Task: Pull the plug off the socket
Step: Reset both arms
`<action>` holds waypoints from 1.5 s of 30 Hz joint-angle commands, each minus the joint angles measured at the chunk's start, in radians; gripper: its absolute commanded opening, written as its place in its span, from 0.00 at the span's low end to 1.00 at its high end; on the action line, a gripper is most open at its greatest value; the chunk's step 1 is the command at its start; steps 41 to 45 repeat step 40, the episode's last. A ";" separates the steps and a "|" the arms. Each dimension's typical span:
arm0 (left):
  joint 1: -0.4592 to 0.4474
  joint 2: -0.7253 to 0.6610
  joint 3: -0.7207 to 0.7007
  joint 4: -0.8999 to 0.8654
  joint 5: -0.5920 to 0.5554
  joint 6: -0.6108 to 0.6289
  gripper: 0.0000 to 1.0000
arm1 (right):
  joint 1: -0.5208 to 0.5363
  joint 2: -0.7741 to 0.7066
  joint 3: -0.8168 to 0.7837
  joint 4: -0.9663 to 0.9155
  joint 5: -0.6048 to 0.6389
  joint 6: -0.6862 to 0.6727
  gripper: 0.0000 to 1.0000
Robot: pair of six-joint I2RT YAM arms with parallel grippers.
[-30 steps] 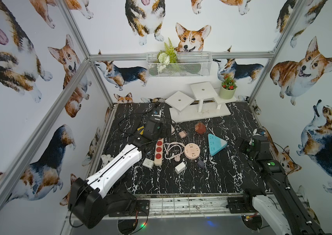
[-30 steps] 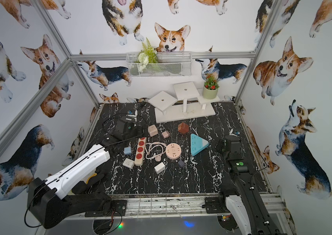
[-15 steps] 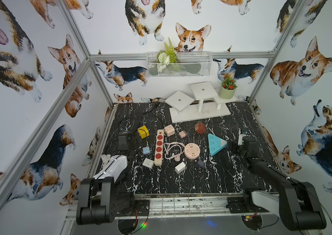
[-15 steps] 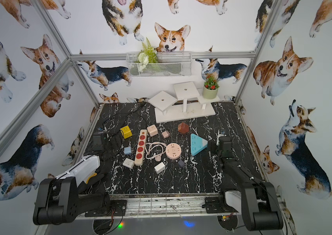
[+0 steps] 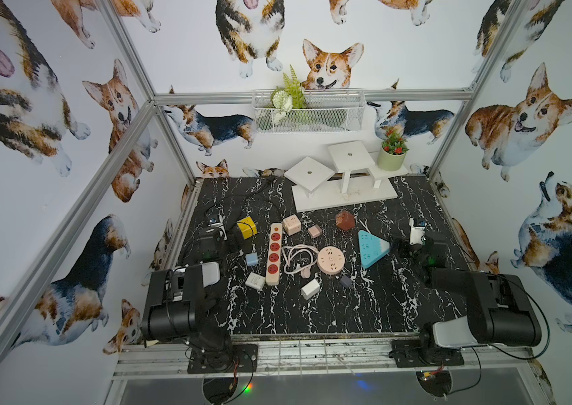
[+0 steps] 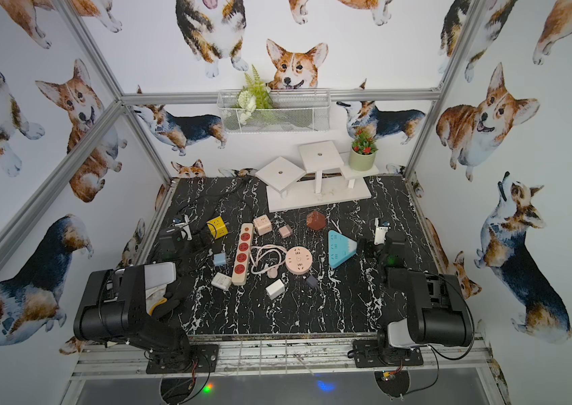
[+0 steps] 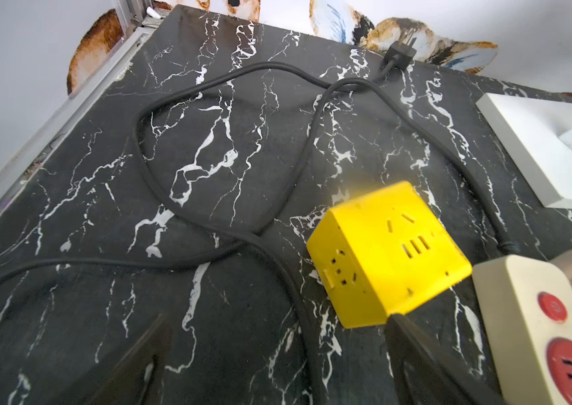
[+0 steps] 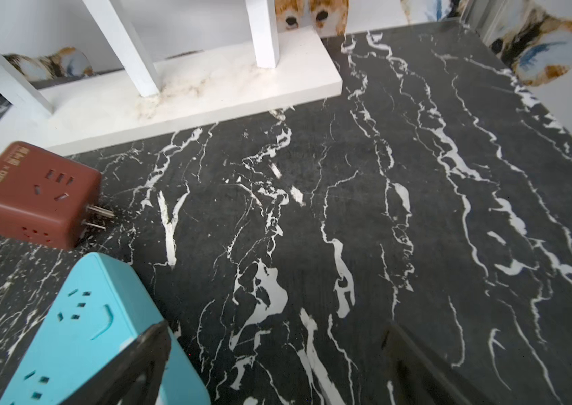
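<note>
Yellow cube plug lay loose on the desk, seated in no outlet, so the pull looked already done. The left gripper hung low with its jaws spread wide and nothing between them. One finger ended right at the cube's near corner; whether they touched could not be told. In a top view the cube sat left of centre of the frame, just beside the upper end of the beige power strip, whose red outlets all looked empty. A black cable looped over the desk ahead of that gripper. The right gripper, at middle right in both top views, was likewise wide open and empty over bare desk. A blue triangular socket block lay beside one of its fingers, and a brown cube adapter lay further out.

The main danger, as I judged it, was a careless move of the left arm. The finger so close to the light cube could knock it or shove it against the strip. The cable loops could catch on the jaws and drag the strip along. If some other plug were meant, a one-armed pull would likely haul its unweighted socket with it.
</note>
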 commanded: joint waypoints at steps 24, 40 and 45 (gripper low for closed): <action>-0.044 0.024 -0.114 0.318 -0.022 0.058 1.00 | 0.032 0.005 -0.003 0.106 0.110 0.019 0.99; -0.044 0.024 -0.114 0.317 -0.022 0.056 1.00 | 0.032 0.004 -0.002 0.106 0.110 0.020 1.00; -0.044 0.024 -0.114 0.317 -0.022 0.056 1.00 | 0.032 0.004 -0.002 0.106 0.110 0.020 1.00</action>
